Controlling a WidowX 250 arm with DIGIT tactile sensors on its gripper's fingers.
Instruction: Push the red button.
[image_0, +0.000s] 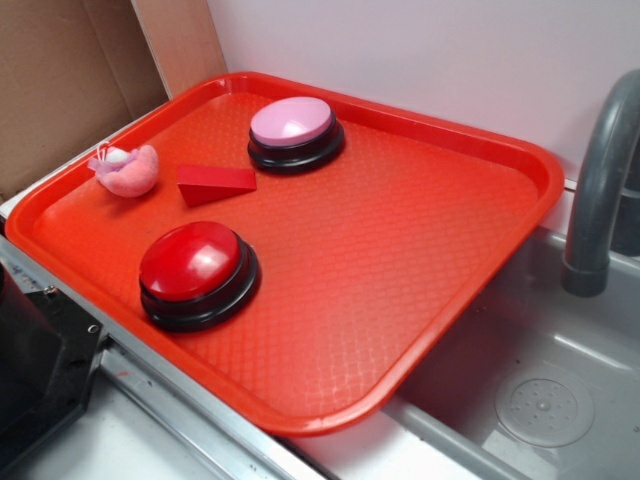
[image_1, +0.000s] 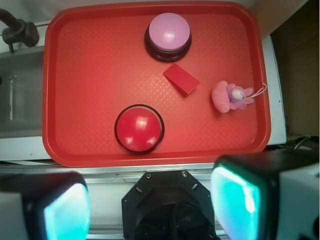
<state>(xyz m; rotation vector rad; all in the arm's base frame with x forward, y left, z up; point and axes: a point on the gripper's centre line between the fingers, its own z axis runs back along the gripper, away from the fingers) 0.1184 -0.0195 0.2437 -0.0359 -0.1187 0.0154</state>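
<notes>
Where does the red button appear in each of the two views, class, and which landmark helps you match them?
Exterior: the red button sits lower left, near the tray's front edge.
Wrist: the red button sits just left of centre, near the tray's bottom edge, above the gripper.
Shared landmark: the red wedge lies between it and the pink button.

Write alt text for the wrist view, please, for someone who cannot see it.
Seen from above, a red tray holds a dark-red button, a pink-topped button, a small red wedge block and a pink plush toy. The claw fills the bottom edge, fingers wide apart and touching nothing. A grey sink lies left of the tray.
</notes>
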